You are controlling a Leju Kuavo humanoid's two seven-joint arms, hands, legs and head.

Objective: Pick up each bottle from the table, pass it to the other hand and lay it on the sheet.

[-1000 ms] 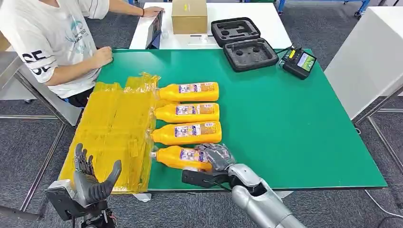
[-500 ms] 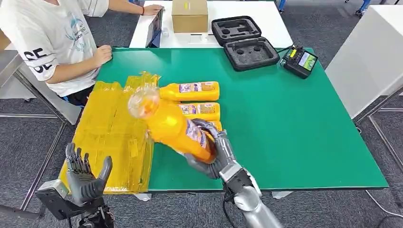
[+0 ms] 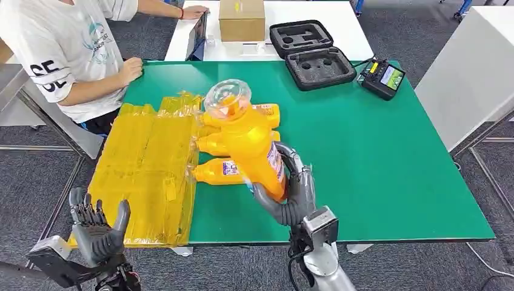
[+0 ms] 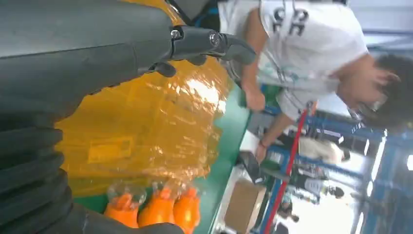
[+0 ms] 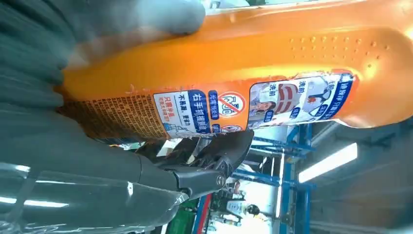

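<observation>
Since a second ago the right hand (image 3: 290, 193) has lifted the nearest bottle off the desk and swung it up, so that the held bottle (image 3: 251, 145) now stands nearly upright in the air with its clear cap toward the camera, where before it lay flat in the row. The left hand (image 3: 94, 227) has shifted a little sideways at the desk's near left corner.

The green desk (image 3: 376, 157) takes up most of the room in front of the robot. On its left part lies the yellow sheet (image 3: 145, 163), crinkled and shiny, reaching the near edge. A person in a white shirt (image 3: 57, 48) sits at the far left corner with a fist resting on the desk. At the far edge sit an open black foam case (image 3: 310, 56) and a small handheld controller (image 3: 380, 79); a cardboard box (image 3: 241, 19) stands on the white table beyond.

Three bottles (image 3: 218, 171) remain lying side by side just right of the sheet, caps toward it, partly hidden behind the raised one.

The right hand's fingers wrap around the lower body of the held bottle, thumb across the label. The left hand holds nothing, palm up, fingers spread apart.
</observation>
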